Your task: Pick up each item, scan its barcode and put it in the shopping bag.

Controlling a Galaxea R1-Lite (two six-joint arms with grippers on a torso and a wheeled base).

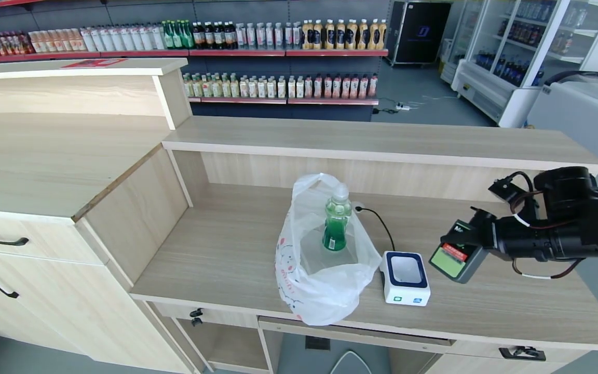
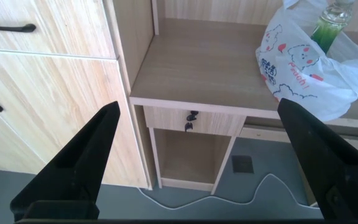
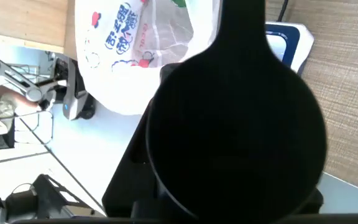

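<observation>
A white plastic shopping bag (image 1: 325,265) with red print stands open in the middle of the counter, and a green bottle (image 1: 336,221) stands upright inside it. Just right of the bag lies the white, blue-framed scanner (image 1: 405,275), its cable running back. My right gripper (image 1: 466,244) hovers to the right of the scanner, shut on a dark device (image 1: 454,259) with a green and red label. That device's round dark body (image 3: 235,124) blocks much of the right wrist view. My left gripper (image 2: 199,112) is open, raised in front of the counter's left end, holding nothing.
The wooden counter (image 1: 486,306) has a raised back ledge (image 1: 382,137) and a taller cabinet (image 1: 55,171) with drawers on the left. An open cubby (image 2: 188,155) lies under the counter's edge. Shelves of bottles line the back wall.
</observation>
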